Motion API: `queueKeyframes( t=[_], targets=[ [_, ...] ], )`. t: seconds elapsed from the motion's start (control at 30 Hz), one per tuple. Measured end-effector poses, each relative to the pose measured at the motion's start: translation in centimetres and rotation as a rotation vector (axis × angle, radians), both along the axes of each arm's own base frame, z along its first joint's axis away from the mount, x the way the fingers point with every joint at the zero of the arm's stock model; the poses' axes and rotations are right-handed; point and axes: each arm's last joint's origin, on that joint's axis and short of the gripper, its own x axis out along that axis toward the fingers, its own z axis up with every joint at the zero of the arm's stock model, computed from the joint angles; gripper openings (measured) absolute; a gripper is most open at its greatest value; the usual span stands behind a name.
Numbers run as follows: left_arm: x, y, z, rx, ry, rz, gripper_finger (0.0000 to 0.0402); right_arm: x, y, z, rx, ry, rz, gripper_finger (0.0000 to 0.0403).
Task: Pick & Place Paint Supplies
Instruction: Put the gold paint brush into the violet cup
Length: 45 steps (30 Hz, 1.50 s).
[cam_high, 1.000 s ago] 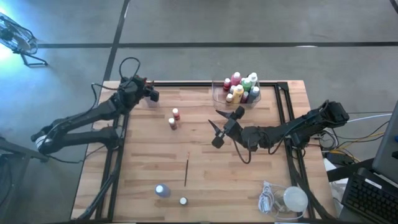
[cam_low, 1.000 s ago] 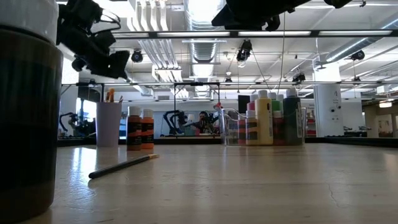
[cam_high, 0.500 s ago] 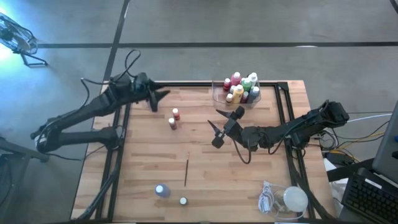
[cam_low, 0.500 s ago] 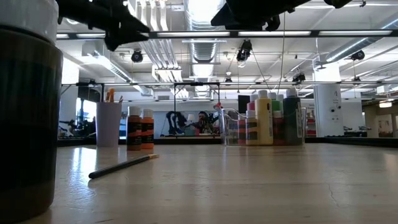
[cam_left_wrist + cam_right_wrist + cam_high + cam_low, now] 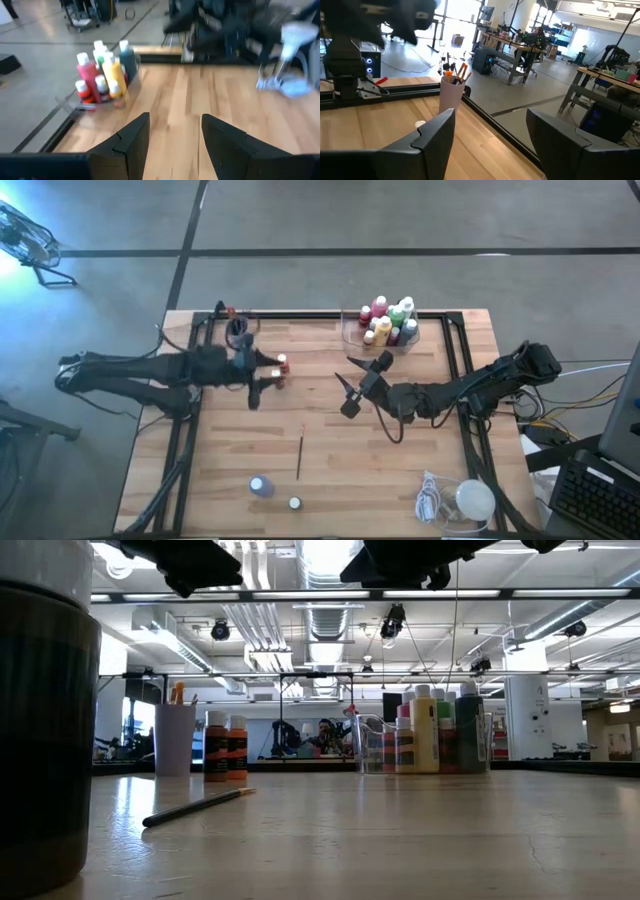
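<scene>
Overhead and table-level views of a wooden table (image 5: 330, 480) with two dark arms.

Left gripper (image 5: 262, 376): reaches in over the table's left part, jaws standing apart with nothing between them; the left wrist view shows bare wood in the gap between its fingers (image 5: 127, 145). Two small orange-red bottles (image 5: 281, 370) stand side by side right at the jaw tips; whether a finger touches them cannot be told. In the low view this pair (image 5: 225, 747) is upright, and a purple cup (image 5: 174, 738) holding brushes stands just beside it.

Between the two grippers and nearer the table's front edge lies one thin dark paintbrush (image 5: 299, 456), flat on the wood and well apart from both jaws. Beyond its near end stand a blue bottle (image 5: 260, 486) and a small white-capped bottle (image 5: 294, 503), each alone.

Right gripper (image 5: 349, 382): held near the table's middle, jaws spread wide and empty; the right wrist view shows its two fingers (image 5: 427, 145) apart with only table, its dark edge rail and the floor beyond between them.

Beyond the right jaws, at the far edge, a clear plastic tray (image 5: 352, 334) holds a tight cluster of paint bottles (image 5: 388, 321), red, green, yellow and white, all upright.

At the front right corner rests a white round lump with a coiled cord (image 5: 470, 500).
</scene>
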Motion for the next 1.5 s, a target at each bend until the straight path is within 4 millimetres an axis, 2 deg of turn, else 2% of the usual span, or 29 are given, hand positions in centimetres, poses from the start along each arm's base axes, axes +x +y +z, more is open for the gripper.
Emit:
queueKeyframes(
  t=[0.27, 0.53, 0.8, 0.97, 1.13, 1.5],
  targets=[
    [0.9, -2.7, -2.5, 0.024, 0.196, -0.022, 0.0186, 0.0, 0.0, 0.0, 0.0, 0.002, 0.0, 0.0246],
    [0.4, -2.7, -5.1, -0.06, 0.431, 0.032, 0.0186, 0.0, 0.0, 0.0, 0.01, -0.005, -0.001, 0.0266],
    [-0.8, -2.5, -9.0, -0.144, 0.561, 0.113, 0.0186, 0.0, 0.0, 0.0, 0.02, -0.014, -0.001, 0.0276],
    [-1.5, -2.2, -11.7, -0.133, 0.572, 0.213, 0.0186, 0.0, 0.0, 0.0, 0.026, -0.019, -0.001, 0.0274],
    [-2.0, -2.1, -14.2, -0.134, 0.538, 0.227, 0.0186, 0.0, 0.0, 0.0, 0.026, -0.019, -0.002, 0.0258],
    [-3.0, -1.7, -17.8, -0.056, 0.387, 0.236, 0.0186, 0.0, 0.0, 0.0, 0.026, -0.019, -0.002, 0.024]
  ],
)
